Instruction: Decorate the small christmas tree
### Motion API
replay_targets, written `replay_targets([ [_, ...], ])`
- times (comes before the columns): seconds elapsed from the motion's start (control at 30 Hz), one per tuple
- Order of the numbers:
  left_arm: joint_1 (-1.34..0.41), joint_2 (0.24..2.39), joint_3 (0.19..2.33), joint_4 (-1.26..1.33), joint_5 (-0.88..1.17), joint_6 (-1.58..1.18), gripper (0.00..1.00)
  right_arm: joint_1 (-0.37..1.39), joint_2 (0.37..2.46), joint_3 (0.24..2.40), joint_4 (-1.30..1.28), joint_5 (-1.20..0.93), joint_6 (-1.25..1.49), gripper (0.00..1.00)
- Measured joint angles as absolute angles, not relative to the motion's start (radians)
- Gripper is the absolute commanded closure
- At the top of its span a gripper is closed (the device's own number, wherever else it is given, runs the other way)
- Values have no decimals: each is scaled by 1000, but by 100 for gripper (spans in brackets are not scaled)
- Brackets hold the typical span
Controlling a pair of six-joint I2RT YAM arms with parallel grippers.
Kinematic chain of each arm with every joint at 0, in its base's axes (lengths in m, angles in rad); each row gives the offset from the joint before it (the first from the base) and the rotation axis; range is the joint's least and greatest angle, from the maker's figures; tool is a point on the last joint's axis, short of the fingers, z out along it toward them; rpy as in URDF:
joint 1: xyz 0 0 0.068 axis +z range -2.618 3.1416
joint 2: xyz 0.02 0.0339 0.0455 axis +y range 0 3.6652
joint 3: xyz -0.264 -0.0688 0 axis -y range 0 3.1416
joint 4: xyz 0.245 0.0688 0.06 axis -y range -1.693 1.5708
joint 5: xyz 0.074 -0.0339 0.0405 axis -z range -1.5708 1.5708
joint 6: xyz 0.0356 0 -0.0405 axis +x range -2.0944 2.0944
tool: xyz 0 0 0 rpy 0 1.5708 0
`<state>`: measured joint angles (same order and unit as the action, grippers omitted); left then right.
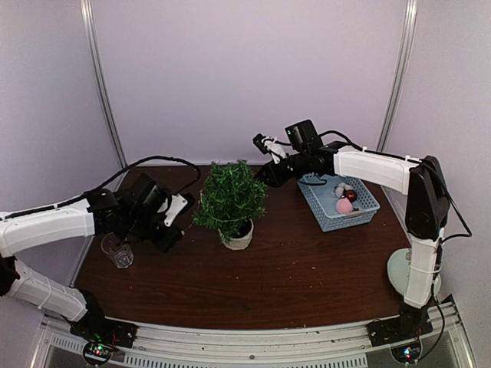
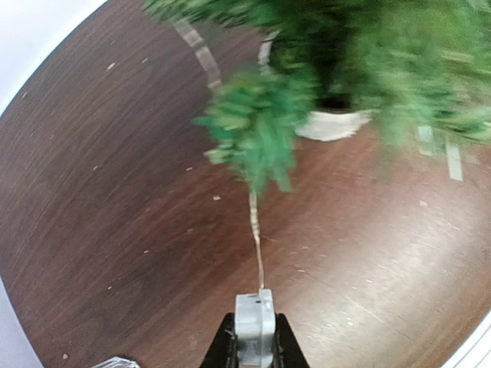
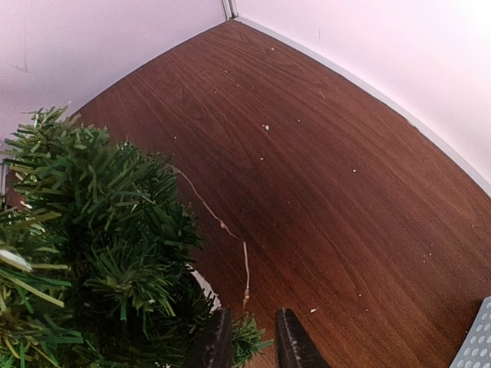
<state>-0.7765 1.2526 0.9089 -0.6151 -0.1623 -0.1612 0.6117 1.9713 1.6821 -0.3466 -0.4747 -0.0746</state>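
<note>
The small christmas tree point(image 1: 230, 201) looks light, springy and tippy, best steadied at its white pot point(image 1: 239, 238); left end effector point(image 2: 255, 346) pinches the thin wire point(image 2: 256, 234), right end effector point(image 3: 249, 337) is empty.

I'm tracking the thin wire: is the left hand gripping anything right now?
Yes, the left hand is closed on a small grey block with a thin wire running from it to the small christmas tree.

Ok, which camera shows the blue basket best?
The top external view: the whole basket shows there, with ornaments inside. The right wrist view catches only one corner at its edge; the left wrist view misses it.
</note>
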Motion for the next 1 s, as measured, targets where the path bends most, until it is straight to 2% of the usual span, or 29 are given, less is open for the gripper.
replay_targets([
  [0.3,-833,1153,926,-657,-75,-146,100,620,1971,1682,-345,-475,-75,80],
  [0.47,-834,1148,988,-695,-101,-127,100,622,1971,1682,-345,-475,-75,80],
  [0.77,-850,1166,1024,-727,-70,-93,100,622,1971,1682,-344,-475,-75,80],
  [1.0,-895,1259,1026,-691,-33,-92,100,623,1971,1682,-343,-475,-75,80],
])
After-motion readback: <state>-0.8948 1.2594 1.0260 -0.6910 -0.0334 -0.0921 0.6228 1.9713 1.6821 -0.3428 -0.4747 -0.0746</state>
